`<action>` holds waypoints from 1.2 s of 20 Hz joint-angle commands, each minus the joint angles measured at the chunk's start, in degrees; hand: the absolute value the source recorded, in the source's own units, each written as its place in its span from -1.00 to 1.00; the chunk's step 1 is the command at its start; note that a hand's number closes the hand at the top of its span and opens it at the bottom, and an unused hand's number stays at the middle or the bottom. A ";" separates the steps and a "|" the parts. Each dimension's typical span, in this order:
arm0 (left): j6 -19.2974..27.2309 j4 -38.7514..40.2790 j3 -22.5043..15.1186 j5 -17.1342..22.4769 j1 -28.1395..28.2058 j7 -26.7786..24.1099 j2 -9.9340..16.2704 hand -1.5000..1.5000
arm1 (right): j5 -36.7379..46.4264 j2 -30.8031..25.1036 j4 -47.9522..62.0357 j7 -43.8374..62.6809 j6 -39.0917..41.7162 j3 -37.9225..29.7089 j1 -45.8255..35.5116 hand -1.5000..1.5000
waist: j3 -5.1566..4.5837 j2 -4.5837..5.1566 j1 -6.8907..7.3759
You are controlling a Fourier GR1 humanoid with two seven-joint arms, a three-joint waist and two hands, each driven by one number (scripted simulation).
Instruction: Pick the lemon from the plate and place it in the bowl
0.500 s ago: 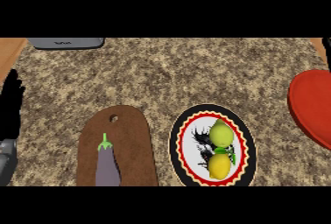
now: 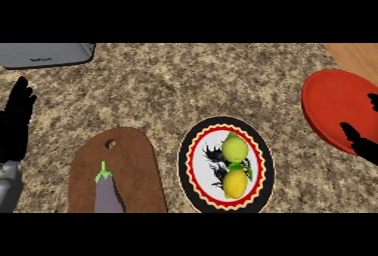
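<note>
Because the lemon touches a green fruit on the plate, the open right hand could grasp the wrong one; left hand rests open.

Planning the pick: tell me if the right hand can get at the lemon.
Probably yes. The right hand is over the bowl, and only bare counter separates it from the lemon on the plate.
</note>
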 commanded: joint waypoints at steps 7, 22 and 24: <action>-1.39 -2.91 -0.51 1.84 3.17 -1.33 -1.60 0.00 | 22.83 6.32 -4.77 12.08 -20.22 7.93 22.28 -1.00 | 0.23 -0.91 -0.47; -5.30 -6.46 -3.08 2.50 2.86 -2.87 -2.12 0.00 | 56.32 16.69 -30.95 37.81 -14.89 14.64 44.14 -1.00 | 0.31 1.58 6.47; -5.76 -6.69 -2.45 2.77 2.26 -2.75 -1.37 0.00 | 58.36 15.82 -33.11 42.18 -8.35 15.74 45.69 -1.00 | 0.34 1.89 7.92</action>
